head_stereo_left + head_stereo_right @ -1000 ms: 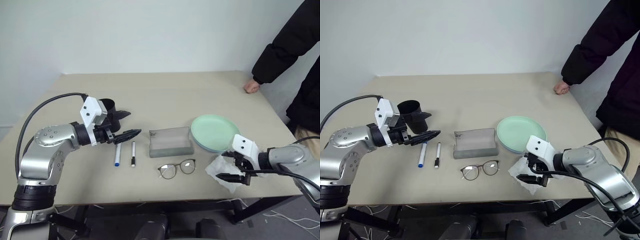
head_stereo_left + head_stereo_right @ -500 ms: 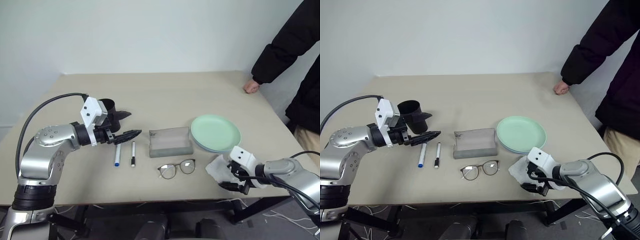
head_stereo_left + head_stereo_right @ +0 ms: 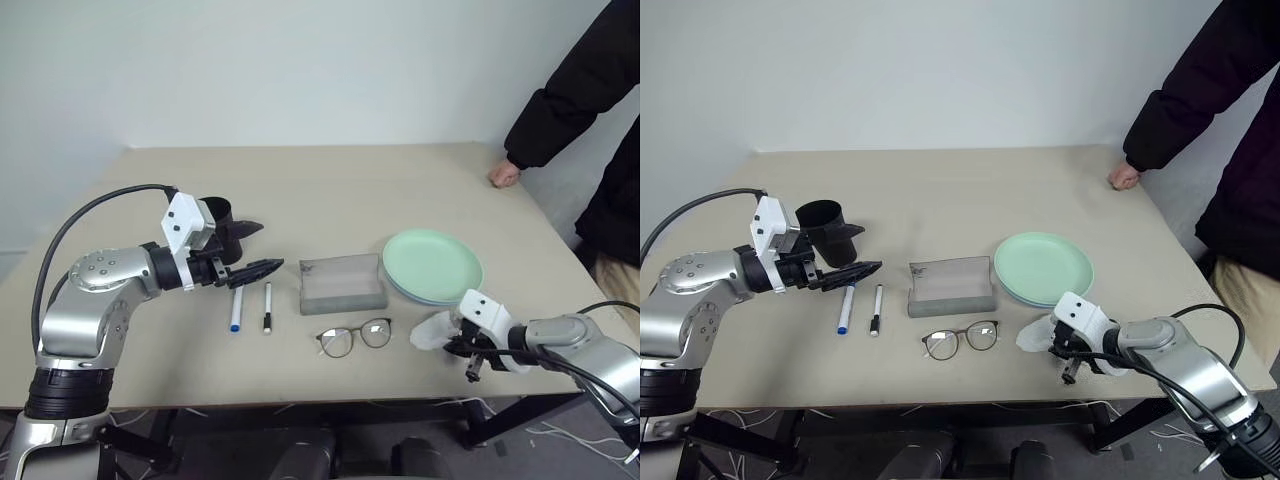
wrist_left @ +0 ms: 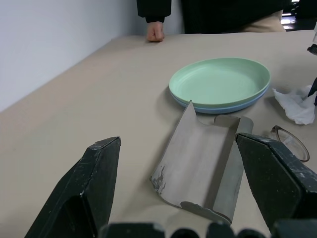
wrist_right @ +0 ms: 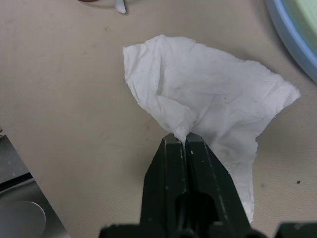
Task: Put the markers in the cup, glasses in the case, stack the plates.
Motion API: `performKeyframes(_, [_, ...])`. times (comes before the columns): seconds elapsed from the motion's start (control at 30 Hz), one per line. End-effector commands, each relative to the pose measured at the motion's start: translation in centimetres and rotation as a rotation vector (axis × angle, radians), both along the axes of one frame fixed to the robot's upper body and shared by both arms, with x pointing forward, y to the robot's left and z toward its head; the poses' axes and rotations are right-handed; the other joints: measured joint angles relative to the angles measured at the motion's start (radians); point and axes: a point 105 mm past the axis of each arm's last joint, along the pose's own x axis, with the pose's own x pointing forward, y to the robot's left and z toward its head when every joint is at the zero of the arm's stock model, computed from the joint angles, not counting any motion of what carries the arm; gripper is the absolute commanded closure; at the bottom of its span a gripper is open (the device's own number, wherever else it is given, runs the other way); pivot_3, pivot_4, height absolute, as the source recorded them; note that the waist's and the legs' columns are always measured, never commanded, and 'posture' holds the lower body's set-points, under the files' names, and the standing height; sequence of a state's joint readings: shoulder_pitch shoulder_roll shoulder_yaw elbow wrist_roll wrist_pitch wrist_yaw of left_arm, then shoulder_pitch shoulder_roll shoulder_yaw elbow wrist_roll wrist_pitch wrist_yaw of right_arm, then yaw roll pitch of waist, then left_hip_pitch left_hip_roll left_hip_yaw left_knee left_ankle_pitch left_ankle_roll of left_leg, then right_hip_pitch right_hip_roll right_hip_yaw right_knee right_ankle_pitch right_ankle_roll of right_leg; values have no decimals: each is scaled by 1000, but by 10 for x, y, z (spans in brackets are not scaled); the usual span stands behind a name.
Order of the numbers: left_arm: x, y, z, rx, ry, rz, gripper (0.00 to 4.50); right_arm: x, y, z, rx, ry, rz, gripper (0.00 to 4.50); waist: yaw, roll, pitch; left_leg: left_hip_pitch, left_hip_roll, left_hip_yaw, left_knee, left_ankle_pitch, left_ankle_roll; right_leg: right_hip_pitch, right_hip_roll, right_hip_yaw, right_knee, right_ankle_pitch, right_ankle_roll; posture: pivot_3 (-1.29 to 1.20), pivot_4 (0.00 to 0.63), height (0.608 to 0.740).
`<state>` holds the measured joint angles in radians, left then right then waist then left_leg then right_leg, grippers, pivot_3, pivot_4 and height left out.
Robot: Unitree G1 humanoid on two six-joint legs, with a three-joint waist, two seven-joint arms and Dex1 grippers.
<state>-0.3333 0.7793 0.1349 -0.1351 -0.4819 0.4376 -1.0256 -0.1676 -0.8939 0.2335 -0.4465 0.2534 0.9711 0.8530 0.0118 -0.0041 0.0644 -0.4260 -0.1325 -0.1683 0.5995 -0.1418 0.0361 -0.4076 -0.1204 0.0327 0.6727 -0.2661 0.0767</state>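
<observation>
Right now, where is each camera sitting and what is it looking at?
Left and right eye views: on the head, looking down over the table, both arms, the cup, markers, case, glasses, stacked plates and a person's hand.
Left wrist view: looks between the open left gripper at the case and plates.
Right wrist view: looks down the right gripper, shut on the tissue.
Shared: both wrist views show the tissue and plates.
</observation>
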Motion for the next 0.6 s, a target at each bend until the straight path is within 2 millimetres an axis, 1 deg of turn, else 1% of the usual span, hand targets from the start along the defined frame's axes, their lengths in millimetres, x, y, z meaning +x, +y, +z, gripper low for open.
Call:
performKeyframes(0.03, [2, -2, 14, 11, -62, -9, 582, 8, 0, 15, -10, -57, 23, 4477, 0, 0, 0, 0, 0, 0, 0, 0, 0, 0, 0, 0, 0, 0, 0, 0, 0, 727])
performKeyframes(0.07, [2, -2, 14, 10, -63, -9, 582, 9, 5, 23, 18, -70, 51, 4477, 0, 0, 0, 0, 0, 0, 0, 0, 0, 0, 0, 0, 0, 0, 0, 0, 0, 727])
performKeyframes(0.1, [3, -2, 14, 10, -64, -9, 582, 9, 12, 36, 61, -84, 91, 4477, 0, 0, 0, 0, 0, 0, 0, 0, 0, 0, 0, 0, 0, 0, 0, 0, 0, 727])
performKeyframes(0.13, [3, -2, 14, 11, -65, -9, 582, 10, 20, 50, 125, -85, 123, 4477, -1, 0, 0, 0, 0, 0, 0, 0, 0, 0, 0, 0, 0, 0, 0, 0, 0, 727])
performKeyframes(0.17, [3, -2, 15, 11, -65, -9, 582, 13, 28, 70, 204, -100, 149, 4477, -3, 1, 0, 0, 0, 0, 0, 0, 0, 0, 0, 0, 0, 0, 0, 0, 0, 727])
performKeyframes(0.23, [3, -1, 15, 14, -67, -9, 582, 18, 36, 97, 309, -127, 176, 4477, -8, 1, 0, -1, 0, 0, 0, 0, 0, 0, 0, 0, 0, 0, 0, 0, 0, 727])
performKeyframes(0.3, [4, -1, 15, 18, -70, -8, 582, 28, 39, 115, 343, -181, 181, 4477, -7, 0, 0, 0, 1, 0, 0, 0, 0, 0, 0, -1, 0, 1, 1, 0, 0, 727])
performKeyframes(0.33, [4, -2, 16, 20, -73, -9, 582, 38, 39, 121, 352, -210, 160, 4477, -7, 0, 0, 0, 1, -1, 0, 0, 0, 0, 0, -2, -1, 1, 1, 0, 0, 727])
performKeyframes(0.4, [4, -3, 16, 29, -78, -13, 582, 54, 39, 129, 364, -247, 106, 4477, -7, -1, 0, 0, 1, -2, 0, 0, 0, 1, 1, -3, -3, 1, 0, 0, 0, 727])
performKeyframes(0.43, [4, -3, 16, 30, -79, -14, 582, 65, 37, 129, 356, -269, 66, 4477, -7, -1, 0, -1, 1, -2, 0, 0, 0, 1, 1, -3, -3, 1, 0, 0, 0, 727])
performKeyframes(0.5, [5, -3, 15, 39, -80, -13, 582, 87, 29, 120, 288, -299, -19, 4477, -7, -1, 0, -1, 1, -1, 0, 0, 0, 1, 1, -3, -4, 2, -1, 0, 0, 727])
performKeyframes(0.6, [5, -3, 13, 56, -81, -12, 582, 110, 19, 102, 240, -306, -123, 4477, -7, -1, 0, 0, 1, -1, 0, 0, 0, 1, 1, -3, -4, 3, -1, 0, 0, 727])
